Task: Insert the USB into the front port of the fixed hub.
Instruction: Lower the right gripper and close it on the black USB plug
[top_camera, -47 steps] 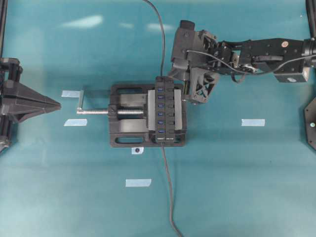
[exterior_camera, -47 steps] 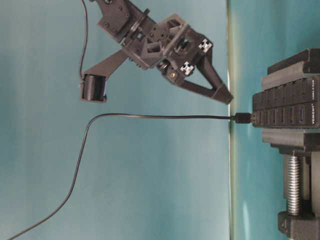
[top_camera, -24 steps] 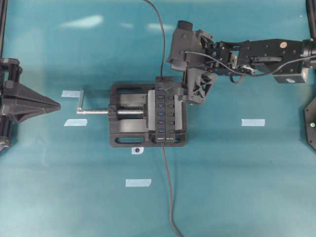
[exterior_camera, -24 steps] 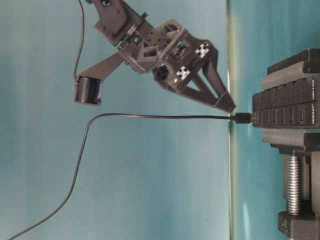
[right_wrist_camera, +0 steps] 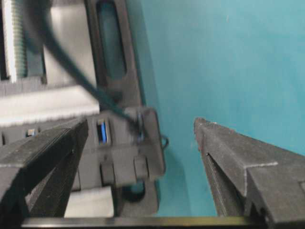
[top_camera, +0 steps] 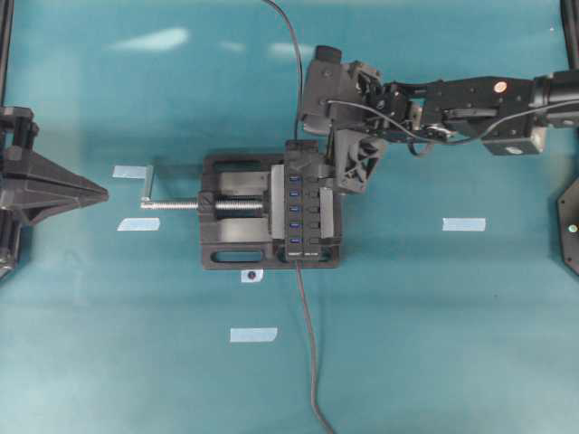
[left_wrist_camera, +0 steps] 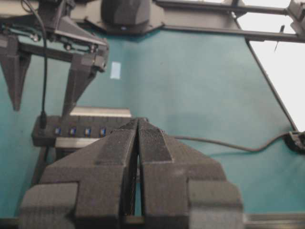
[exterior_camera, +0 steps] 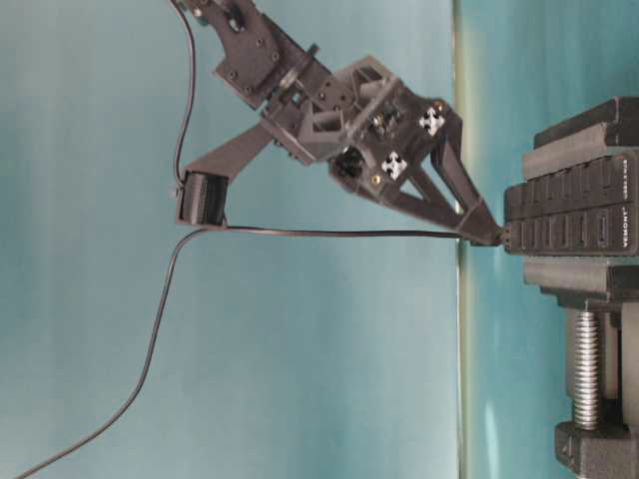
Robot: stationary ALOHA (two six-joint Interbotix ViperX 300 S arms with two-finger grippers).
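Spread as wide as they go, the jaws of my right gripper hold nothing; the two fingers stand at 9 and 3 o'clock in my wrist view, with bare gap between them. Inside that gap, toward 10 o'clock, lies the end of the fixed hub, and the USB sits plugged into its end port, its dark cable running up and away toward 11 o'clock. From overhead, my right gripper hangs at the hub's 12 o'clock end, where the USB cable comes in. At table level one fingertip is at the plug, right against the hub's end; whether it touches I cannot tell. My left gripper has its jaws pressed together, empty, well apart at 9 o'clock of the vise.
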